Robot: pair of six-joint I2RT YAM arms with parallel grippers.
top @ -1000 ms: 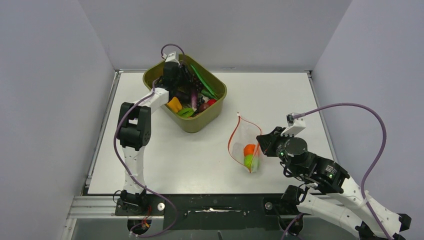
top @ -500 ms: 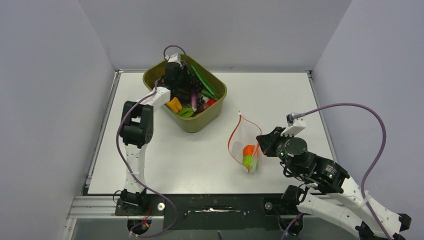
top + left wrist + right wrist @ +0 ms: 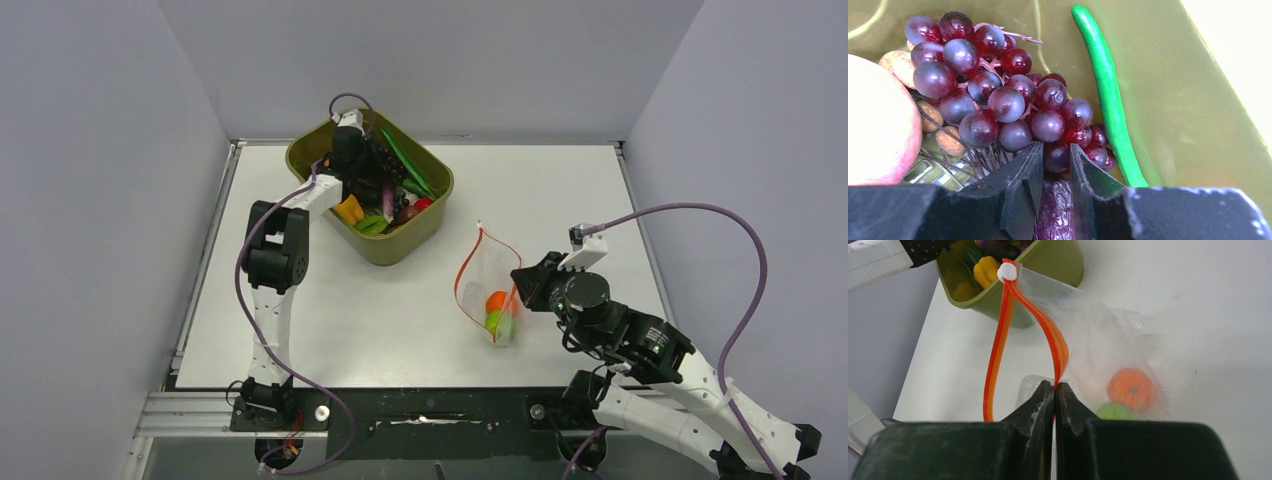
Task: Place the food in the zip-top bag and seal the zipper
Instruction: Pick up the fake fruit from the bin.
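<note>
Your left arm stands up from its base at the lower left of the top view, bends at the elbow and reaches up-right into the tub (image 3: 1188, 100). The left gripper (image 3: 1053, 150) has its fingers only narrowly apart. Its tips are against the bottom of the grapes (image 3: 998, 95), and a wrinkled purple piece (image 3: 1054, 215) fills the gap between the fingers. Can't tell whether it is actually clamped. A green bean (image 3: 1108, 95) lies just right of the grapes, along the tub wall, and a peach-pink fruit (image 3: 873, 125) sits at far left.

Your right arm comes in low from the lower right, wrist pointing left. The right gripper (image 3: 1054, 386) is pinched tight on the zipper (image 3: 998, 335), and the two orange strands bow apart up to a white slider (image 3: 1008, 272).

The zip-top bag (image 3: 1098, 335) sits right of centre on the table (image 3: 400, 310), mouth gaping. An orange fruit (image 3: 1131, 389) and a green fruit (image 3: 1113, 411) are inside, touching.

The tub sits near the table's back edge, and a yellow pepper (image 3: 985, 270) shows in it. Bare tabletop lies between tub and bag. Walls close in on three sides.
</note>
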